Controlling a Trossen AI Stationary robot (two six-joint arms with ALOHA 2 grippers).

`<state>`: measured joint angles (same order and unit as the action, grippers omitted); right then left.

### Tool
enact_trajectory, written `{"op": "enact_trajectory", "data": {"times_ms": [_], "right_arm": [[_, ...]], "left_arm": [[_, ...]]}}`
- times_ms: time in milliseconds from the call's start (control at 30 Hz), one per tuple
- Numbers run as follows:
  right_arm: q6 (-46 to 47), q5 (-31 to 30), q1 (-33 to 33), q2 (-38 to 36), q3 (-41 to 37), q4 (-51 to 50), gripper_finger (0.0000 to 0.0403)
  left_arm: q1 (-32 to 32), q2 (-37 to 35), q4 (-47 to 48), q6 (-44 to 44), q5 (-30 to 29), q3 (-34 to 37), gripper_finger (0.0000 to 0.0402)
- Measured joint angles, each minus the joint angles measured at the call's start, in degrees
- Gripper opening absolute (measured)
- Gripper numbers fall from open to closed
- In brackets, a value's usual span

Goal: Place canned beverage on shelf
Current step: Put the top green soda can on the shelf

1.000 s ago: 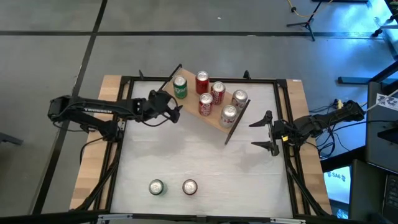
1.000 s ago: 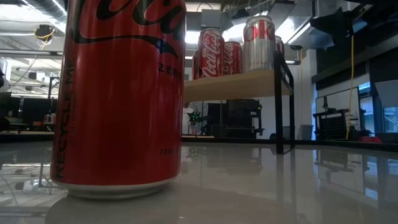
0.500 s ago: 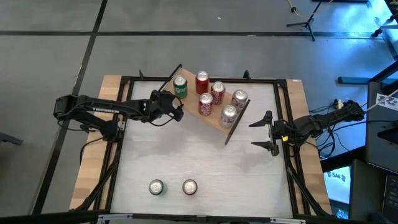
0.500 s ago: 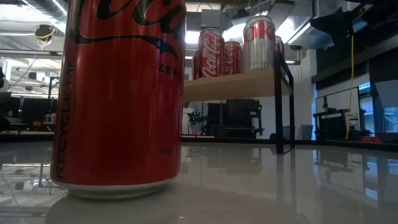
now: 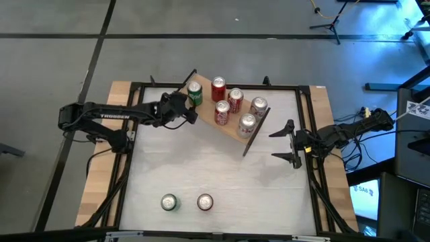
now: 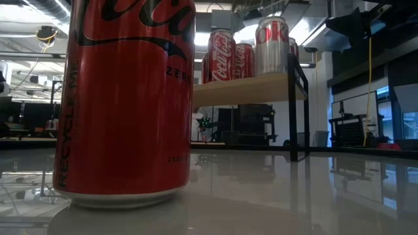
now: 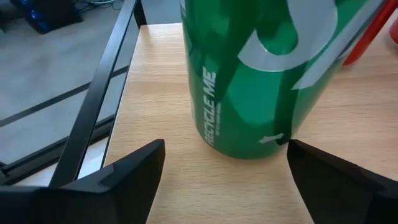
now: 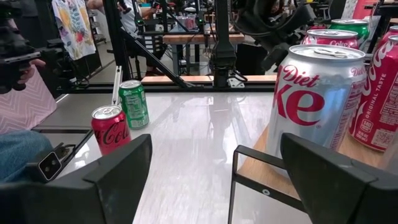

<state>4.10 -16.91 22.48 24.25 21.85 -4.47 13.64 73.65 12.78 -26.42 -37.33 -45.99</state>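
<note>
Glossy metal cans stand on a pale matt wood shelf (black metal legs) above the reflective bench.

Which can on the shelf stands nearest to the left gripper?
The green can at the shelf's left end. The open left gripper is right beside it, fingers not touching. The other five shelf cans are red or silver and stand farther right.

The left gripper has crept toward the green can at the shelf's end, from slightly back over the table to just beside the can, with its jaws spread to either side of it.
</note>
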Motion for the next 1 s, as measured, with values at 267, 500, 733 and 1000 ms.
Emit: {"op": "enact_trajectory", "data": {"times_ms": [267,500,733,1000], "right_arm": [[-0.3,0.0,0.0,0.0,0.0,0.0,0.0349],[-1.4,0.0,0.0,0.0,0.0,0.0,0.0349],[-1.4,0.0,0.0,0.0,0.0,0.0,0.0349],[-1.4,0.0,0.0,0.0,0.0,0.0,0.0349]], "left_arm": [[2.2,0.0,-0.7,0.0,2.2,0.0,0.0296],[4.4,0.0,-4.9,0.0,2.9,0.0,0.0290],[6.9,0.0,-6.2,0.1,5.0,0.0,0.0290],[8.8,-0.1,-6.9,0.2,5.2,0.0,0.0290]]}}
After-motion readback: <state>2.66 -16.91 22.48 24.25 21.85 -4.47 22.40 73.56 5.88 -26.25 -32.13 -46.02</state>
